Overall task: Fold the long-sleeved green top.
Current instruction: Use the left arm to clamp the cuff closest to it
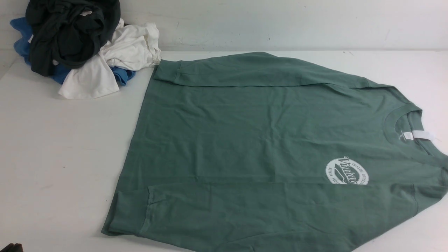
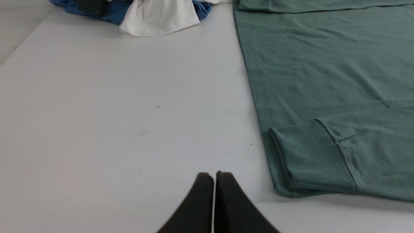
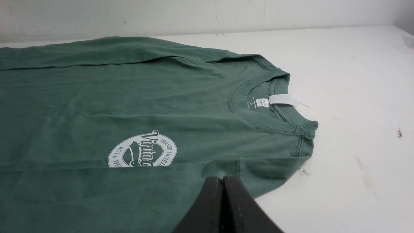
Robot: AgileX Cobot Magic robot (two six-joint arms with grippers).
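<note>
The green long-sleeved top (image 1: pixel 262 140) lies flat on the white table (image 1: pixel 63 157), neck to the right, with its white logo (image 1: pixel 346 171) and neck label (image 1: pixel 418 135) showing. Both sleeves are folded in along the body: the far one (image 1: pixel 245 73) and the near one with its ribbed cuff (image 1: pixel 129 213). My left gripper (image 2: pixel 214 174) is shut and empty over bare table, just left of that cuff (image 2: pixel 307 158). My right gripper (image 3: pixel 223 178) is shut over the top's (image 3: pixel 97 97) near shoulder, below the logo (image 3: pixel 142 150). Neither gripper's fingers show in the front view.
A pile of black, white and blue garments (image 1: pixel 80 45) sits at the far left corner against the wall; its edge shows in the left wrist view (image 2: pixel 155 16). Bare table (image 3: pixel 355 145) lies right of the neck. A dark part (image 1: pixel 10 247) shows at the bottom left corner.
</note>
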